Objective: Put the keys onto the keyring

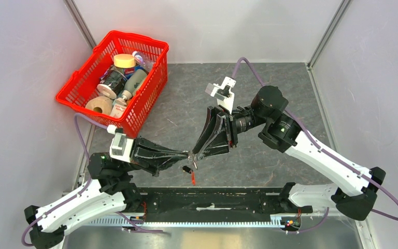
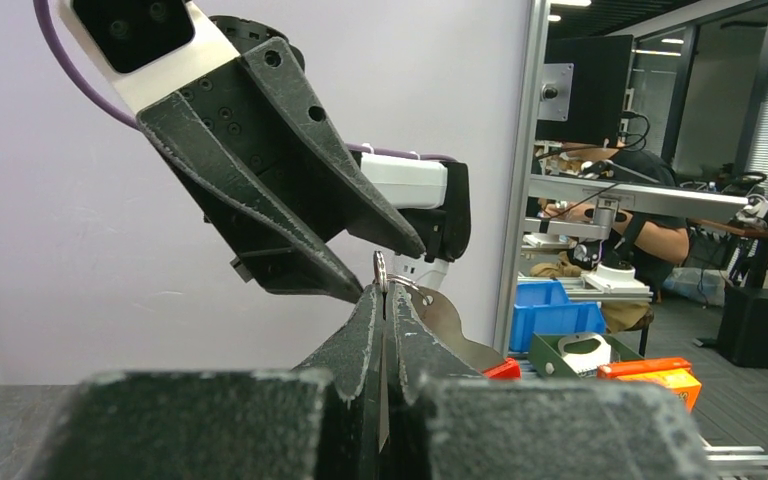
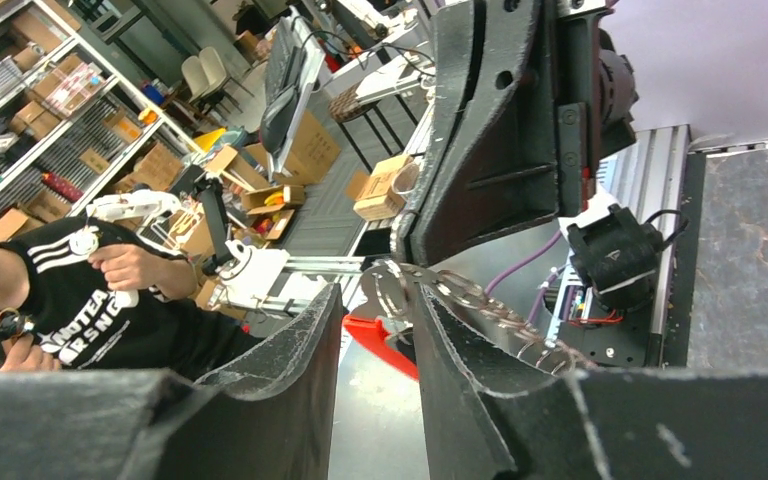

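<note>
The left claw (image 2: 384,300), pressed closed at centre, pinches the silvery keyring (image 2: 381,268) edge-on. The right claw (image 2: 391,276) is level with it, fingers partly open and closing.

Bright red mesh basket (image 1: 153,88). Grey table (image 1: 186,93) with faint pale veining. The arm links (image 1: 321,155) are white and the cables (image 1: 244,59) are purple. The left gripper (image 1: 187,154) and right gripper (image 1: 196,153) are matte black, flecked with pale scuffs. The keyring (image 3: 480,300) is silvery, with a red tag (image 1: 192,179). The key (image 1: 187,169) has a black head.
</note>
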Motion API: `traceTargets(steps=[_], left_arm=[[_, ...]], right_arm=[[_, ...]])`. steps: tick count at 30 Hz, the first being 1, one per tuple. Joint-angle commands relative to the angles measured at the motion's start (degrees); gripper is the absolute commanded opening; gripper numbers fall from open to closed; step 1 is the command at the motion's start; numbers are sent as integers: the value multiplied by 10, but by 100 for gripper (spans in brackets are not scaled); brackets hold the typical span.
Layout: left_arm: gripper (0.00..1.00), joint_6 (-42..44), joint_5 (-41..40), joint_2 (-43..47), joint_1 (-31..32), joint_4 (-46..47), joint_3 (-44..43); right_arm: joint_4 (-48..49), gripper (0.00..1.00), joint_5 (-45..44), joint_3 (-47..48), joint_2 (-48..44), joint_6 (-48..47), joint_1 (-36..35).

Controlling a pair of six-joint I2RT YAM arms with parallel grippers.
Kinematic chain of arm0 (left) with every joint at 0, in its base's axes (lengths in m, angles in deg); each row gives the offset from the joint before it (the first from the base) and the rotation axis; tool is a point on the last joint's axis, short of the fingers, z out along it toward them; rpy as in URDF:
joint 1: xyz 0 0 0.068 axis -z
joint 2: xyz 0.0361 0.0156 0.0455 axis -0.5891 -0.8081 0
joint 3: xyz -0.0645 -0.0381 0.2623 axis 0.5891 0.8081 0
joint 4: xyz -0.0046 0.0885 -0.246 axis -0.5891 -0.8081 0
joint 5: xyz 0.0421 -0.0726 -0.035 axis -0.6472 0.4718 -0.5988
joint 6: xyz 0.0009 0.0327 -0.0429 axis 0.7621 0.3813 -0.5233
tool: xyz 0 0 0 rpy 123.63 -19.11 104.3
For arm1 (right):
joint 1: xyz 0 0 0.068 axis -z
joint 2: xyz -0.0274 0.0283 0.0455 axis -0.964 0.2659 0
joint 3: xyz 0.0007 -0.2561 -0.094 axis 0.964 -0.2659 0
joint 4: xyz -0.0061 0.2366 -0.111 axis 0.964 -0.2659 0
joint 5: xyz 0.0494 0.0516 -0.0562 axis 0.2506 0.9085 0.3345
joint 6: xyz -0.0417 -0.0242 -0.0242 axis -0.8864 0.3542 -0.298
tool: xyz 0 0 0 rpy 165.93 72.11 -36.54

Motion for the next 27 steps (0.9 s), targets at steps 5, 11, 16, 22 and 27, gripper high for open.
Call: traceTargets(steps=[5,11,16,22,27], left_arm=[[2,16,-32,5,0,9,-21],[2,19,-37,9,0,4,-20],[2,26,-47,14,0,-6,-18],[2,31,-61,18,0,-11,-13],[2,28,-55,18,0,-8,-13]], right_arm=[[41,38,24,0,0,25,-17],[39,36,23,-2,-1,19,-22],[47,38,20,-4,-9,15,-30],[28,39,20,2,-15,-1,-43],[-40,39,-5,15,-22,-61,-47]])
